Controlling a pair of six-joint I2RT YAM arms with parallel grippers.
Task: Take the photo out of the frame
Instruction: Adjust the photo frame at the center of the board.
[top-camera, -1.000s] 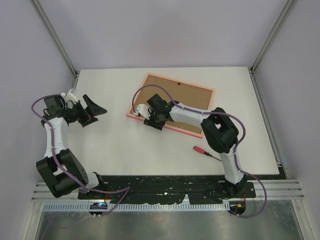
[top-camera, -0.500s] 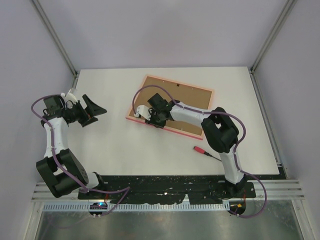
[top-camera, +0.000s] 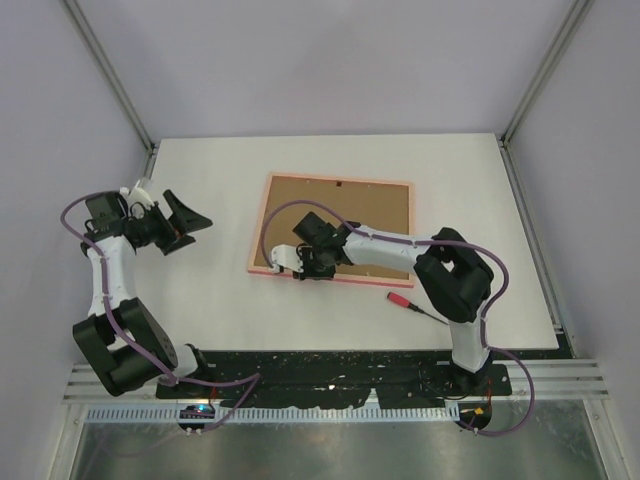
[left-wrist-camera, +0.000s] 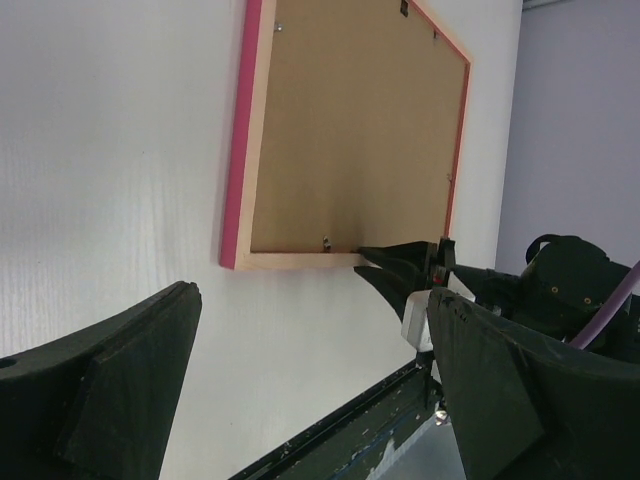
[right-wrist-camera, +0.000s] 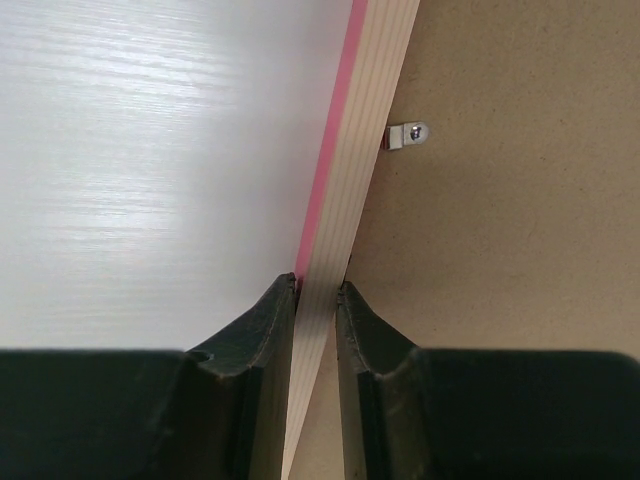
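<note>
The pink frame (top-camera: 350, 205) lies face down mid-table, its brown back board up. The photo is hidden under it. My right gripper (top-camera: 303, 268) is shut on the frame's near rail a little left of its middle. In the right wrist view the two fingers (right-wrist-camera: 318, 290) pinch the pale ribbed rail (right-wrist-camera: 365, 150), one outside on the pink side and one over the back board (right-wrist-camera: 520, 200). A small metal clip (right-wrist-camera: 405, 133) sits on the board just ahead. My left gripper (top-camera: 190, 225) hangs open at the table's left, well away from the frame (left-wrist-camera: 350, 130), nothing between its fingers (left-wrist-camera: 312, 295).
A red-handled tool (top-camera: 405, 301) lies on the white table (top-camera: 200, 290) near the right arm's base, just in front of the frame. The table's black front edge (left-wrist-camera: 330, 440) and the enclosure's posts and walls bound the space.
The right gripper has shut on the frame's near rail. The frame has swung from a tilted lie to nearly square with the table and shifted a little toward the near left.
</note>
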